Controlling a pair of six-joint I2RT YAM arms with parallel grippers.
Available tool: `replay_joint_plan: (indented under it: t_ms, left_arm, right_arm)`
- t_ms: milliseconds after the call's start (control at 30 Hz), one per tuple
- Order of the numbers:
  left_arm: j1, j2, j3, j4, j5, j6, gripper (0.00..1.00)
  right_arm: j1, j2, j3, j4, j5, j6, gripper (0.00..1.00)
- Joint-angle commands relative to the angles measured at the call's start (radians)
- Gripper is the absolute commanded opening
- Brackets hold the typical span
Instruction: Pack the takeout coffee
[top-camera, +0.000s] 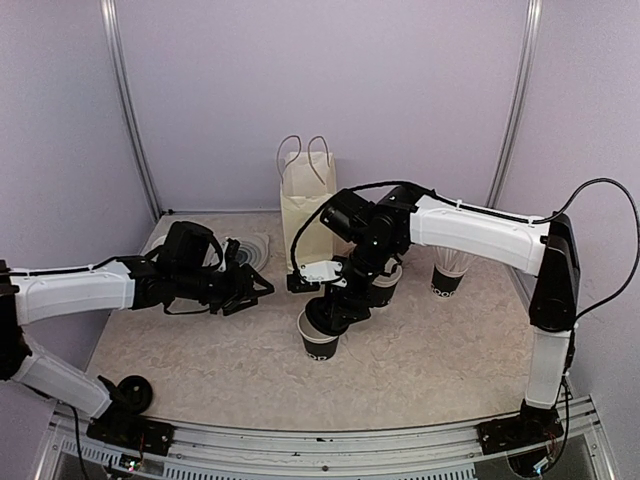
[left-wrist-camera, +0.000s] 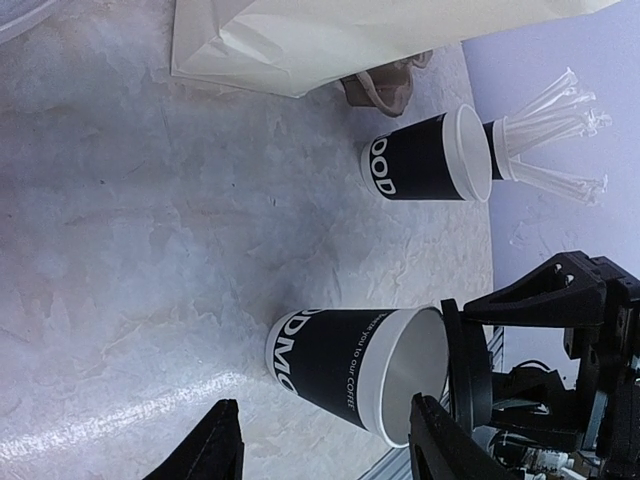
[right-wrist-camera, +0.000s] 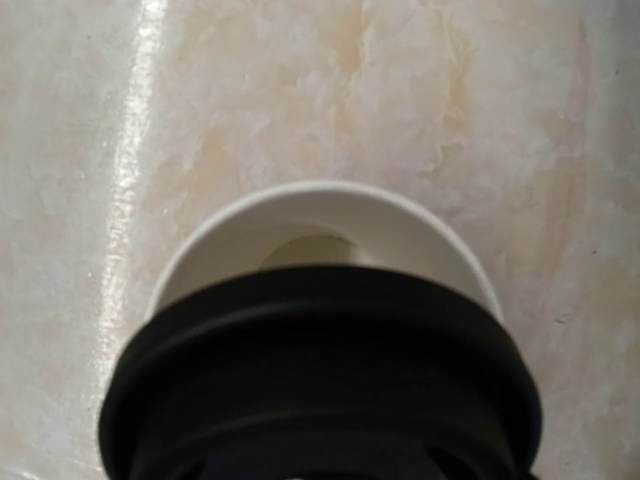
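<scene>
One open black paper cup (top-camera: 318, 340) (left-wrist-camera: 345, 365) with white lettering stands on the table's middle. My right gripper (top-camera: 332, 308) hangs just over its mouth, shut on a round black lid (left-wrist-camera: 466, 362) (right-wrist-camera: 320, 385) that hovers close to the rim. In the right wrist view the lid hides the fingers, and the cup's white inside (right-wrist-camera: 320, 225) shows beyond it. A second lidless black cup (top-camera: 386, 287) (left-wrist-camera: 425, 155) stands behind. My left gripper (top-camera: 252, 288) (left-wrist-camera: 322, 450) is open and empty, a little left of the near cup.
A white paper bag (top-camera: 305, 205) (left-wrist-camera: 350, 40) with handles stands at the back. A black cup of white straws (top-camera: 450, 272) (left-wrist-camera: 545, 140) is at the right. A translucent round piece (top-camera: 248, 250) lies behind my left gripper. A round black object (top-camera: 133, 392) lies near the left base.
</scene>
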Motion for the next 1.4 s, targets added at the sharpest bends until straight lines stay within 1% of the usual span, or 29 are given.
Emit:
replay_joint_plan:
  t_ms: [0,200,267,300,400,467,567,767,933,1367]
  left_arm:
    - [0.006,0.013,0.028,0.001,0.006,0.023,0.56]
    - [0.006,0.019,0.015,0.008,0.015,0.021,0.56]
    - [0.005,0.029,0.007,0.013,0.024,0.018,0.55]
    - [0.002,0.040,-0.001,0.024,0.032,0.014,0.52]
    - [-0.014,0.073,-0.033,0.092,0.080,-0.007,0.38]
    - [-0.034,0.119,-0.034,0.113,0.101,-0.006,0.31]
    - [-0.072,0.212,-0.005,0.150,0.121,0.018,0.25]
    - [-0.122,0.348,0.043,0.220,0.136,0.004,0.24]
    - [-0.140,0.412,0.074,0.275,0.156,-0.017,0.24]
    - [-0.152,0.467,0.111,0.287,0.184,-0.014,0.24]
  right_arm:
    - [0.004,0.025,0.008,-0.027,0.005,-0.002,0.60]
    - [0.005,0.038,0.054,-0.049,0.007,0.000,0.60]
    - [0.008,0.040,0.074,-0.064,0.007,0.001,0.59]
    - [0.009,0.041,0.080,-0.068,0.008,0.001,0.60]
    - [0.014,0.046,0.101,-0.090,0.010,0.000,0.59]
    - [0.017,0.049,0.112,-0.104,0.016,-0.002,0.59]
    - [0.019,0.056,0.122,-0.120,0.021,-0.005,0.59]
    - [0.023,0.070,0.132,-0.140,0.027,-0.009,0.60]
    - [0.028,0.074,0.132,-0.143,0.035,-0.012,0.60]
    - [0.039,0.088,0.141,-0.162,0.051,-0.021,0.61]
